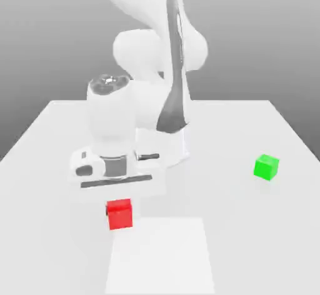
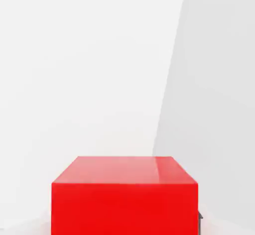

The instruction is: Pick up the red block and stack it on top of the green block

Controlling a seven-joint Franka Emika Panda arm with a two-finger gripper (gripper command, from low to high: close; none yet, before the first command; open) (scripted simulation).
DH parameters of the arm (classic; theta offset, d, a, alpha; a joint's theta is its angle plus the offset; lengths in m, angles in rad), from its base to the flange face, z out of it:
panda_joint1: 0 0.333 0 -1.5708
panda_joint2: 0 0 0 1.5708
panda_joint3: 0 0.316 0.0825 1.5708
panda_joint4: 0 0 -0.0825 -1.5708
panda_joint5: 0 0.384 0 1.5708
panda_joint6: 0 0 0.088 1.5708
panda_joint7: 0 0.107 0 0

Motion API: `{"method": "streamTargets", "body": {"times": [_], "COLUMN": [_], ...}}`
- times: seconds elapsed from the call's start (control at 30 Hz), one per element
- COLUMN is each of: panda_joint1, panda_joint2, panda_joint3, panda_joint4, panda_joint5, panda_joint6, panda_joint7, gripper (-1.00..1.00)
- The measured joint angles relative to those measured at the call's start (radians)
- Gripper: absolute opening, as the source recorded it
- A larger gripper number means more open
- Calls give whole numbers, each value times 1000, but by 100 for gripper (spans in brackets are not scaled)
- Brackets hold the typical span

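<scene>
The white arm (image 1: 156, 56) is bent forward and low over the table, the hand pointed straight down. The gripper (image 1: 119, 207) is closed on the red block (image 1: 120, 215), a dark fingertip (image 2: 200, 219) pressed against its side.

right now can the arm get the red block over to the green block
Probably yes: the gripper looks shut on the red block, and the bare table between it and the green block leaves the way free.

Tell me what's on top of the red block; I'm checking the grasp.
The gripper sits directly over the red block, shut on it. Nothing rests on the block's top face. Nothing sits on the green block.
</scene>
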Motion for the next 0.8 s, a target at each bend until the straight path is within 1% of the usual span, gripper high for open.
{"method": "streamTargets", "body": {"times": [0.07,0.23,0.8], "panda_joint1": [63,232,914], "panda_joint2": [-41,-105,-275], "panda_joint3": [36,169,612], "panda_joint4": [-7,-22,-77], "panda_joint5": [8,77,317], "panda_joint6": [-31,-75,-183], "panda_joint7": [7,5,0], "gripper": [-100,-100,-100]}}
